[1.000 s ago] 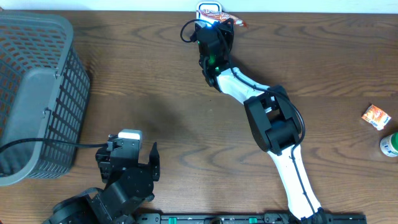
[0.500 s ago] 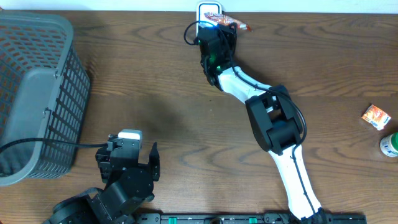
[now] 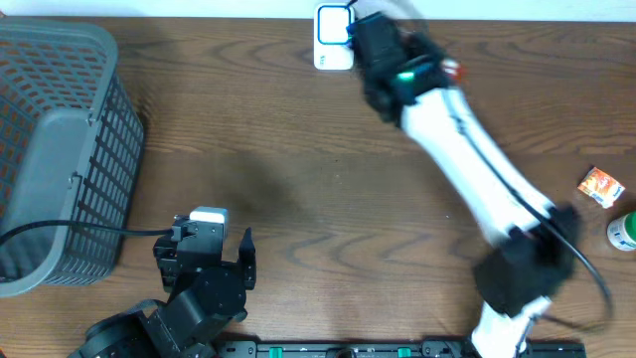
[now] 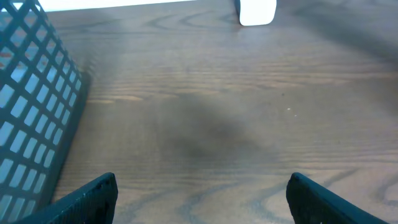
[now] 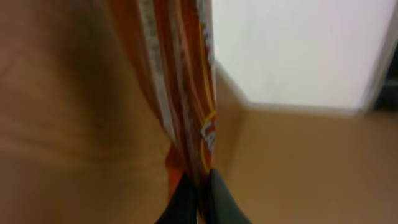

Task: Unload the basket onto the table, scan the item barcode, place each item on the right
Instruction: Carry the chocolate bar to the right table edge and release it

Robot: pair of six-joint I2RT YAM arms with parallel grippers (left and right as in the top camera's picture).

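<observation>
Where the right arm stretches across to the far edge of the desk (image 3: 278, 149), item one is found: an orange-and-red snack packet (image 5: 183, 81), pinched at one end by the right gripper (image 5: 200, 200). Gripper condition: clenched on the packet, the two dark fingertips pressed together with the film between them. The packet extends lengthwise away from the fingertips. Its print is blurred and no barcode is legible. The overhead view of this arm is smeared, so the packet's exact spot relative to the scanner cannot be told.

Item two: white scanner unit (image 3: 334, 37), blue-rimmed face, at the far edge of the desk, just beside the right arm's black wrist end.

Item three: left gripper (image 4: 202, 186), at the near edge of the desk, left side. Condition: released, jaws spread wide, nothing between them, bare wood beneath.

Item four: grey mesh basket (image 3: 109, 149), far left of the desk, well apart from the scanner unit. A black cable (image 3: 70, 232) runs across its near side toward the left arm.

Item five: small orange packet (image 3: 602, 186), near the right edge of the desk, lying flat.

Item six: green-and-white container (image 3: 623, 231), just beside item five on the near side, partly cut off by the frame.
</observation>
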